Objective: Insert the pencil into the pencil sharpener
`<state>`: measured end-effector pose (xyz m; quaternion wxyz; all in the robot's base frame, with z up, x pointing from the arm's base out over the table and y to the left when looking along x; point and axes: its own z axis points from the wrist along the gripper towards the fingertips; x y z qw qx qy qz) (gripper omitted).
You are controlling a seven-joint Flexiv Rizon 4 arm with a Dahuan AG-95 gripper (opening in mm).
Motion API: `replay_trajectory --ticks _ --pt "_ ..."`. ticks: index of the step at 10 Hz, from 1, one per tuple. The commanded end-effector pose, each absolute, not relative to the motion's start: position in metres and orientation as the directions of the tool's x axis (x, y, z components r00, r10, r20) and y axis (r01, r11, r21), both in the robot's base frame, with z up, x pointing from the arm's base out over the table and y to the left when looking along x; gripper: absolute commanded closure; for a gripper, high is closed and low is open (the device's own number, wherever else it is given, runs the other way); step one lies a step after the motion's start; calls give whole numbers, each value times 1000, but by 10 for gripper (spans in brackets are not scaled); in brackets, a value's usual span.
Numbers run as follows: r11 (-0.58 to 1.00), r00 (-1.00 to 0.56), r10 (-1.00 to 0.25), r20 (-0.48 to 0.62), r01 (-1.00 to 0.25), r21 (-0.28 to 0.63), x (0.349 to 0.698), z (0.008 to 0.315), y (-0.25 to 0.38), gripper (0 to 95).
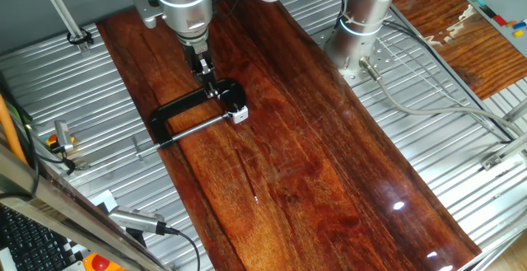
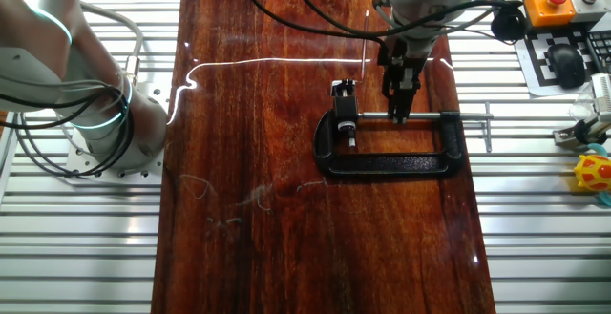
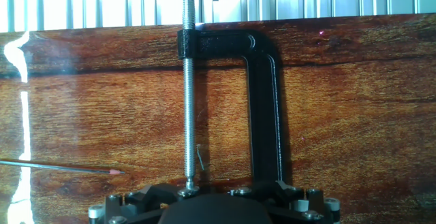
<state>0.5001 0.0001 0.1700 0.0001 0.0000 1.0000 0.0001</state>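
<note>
The pencil (image 3: pixel 61 167) is thin, with a red tip, and lies flat on the wooden board at the left of the hand view. It shows as a fine line in the other fixed view (image 2: pixel 367 47). The pencil sharpener (image 1: pixel 240 114), a tiny white block, is held in the black clamp (image 1: pixel 193 108) at the end of its steel rod (image 1: pixel 198 129). It also shows in the other fixed view (image 2: pixel 340 88). My gripper (image 1: pixel 212 83) hangs well above the clamp's rod (image 2: pixel 425 115). Its fingers look closed together and hold nothing. In the hand view only its dark body (image 3: pixel 214 207) shows, and the sharpener is hidden.
The wooden board (image 1: pixel 329 164) lies on a ribbed metal table. The arm's base (image 1: pixel 362 32) stands at the back. A second arm's base (image 2: pixel 95 114), an emergency stop (image 2: pixel 549 4) and a yellow toy (image 2: pixel 594 173) sit off the board.
</note>
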Motion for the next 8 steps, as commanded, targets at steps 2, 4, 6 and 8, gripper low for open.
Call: replay_trajectory --ticks 2,4,6,8 --pt "999 -999 -45 0 -45 20 500 170 0 950" --pt "999 -999 -45 1 -45 20 500 170 0 950" --pt "999 -999 -45 1 -45 20 500 170 0 950" --pt "999 -999 -45 1 -45 20 500 170 0 950"
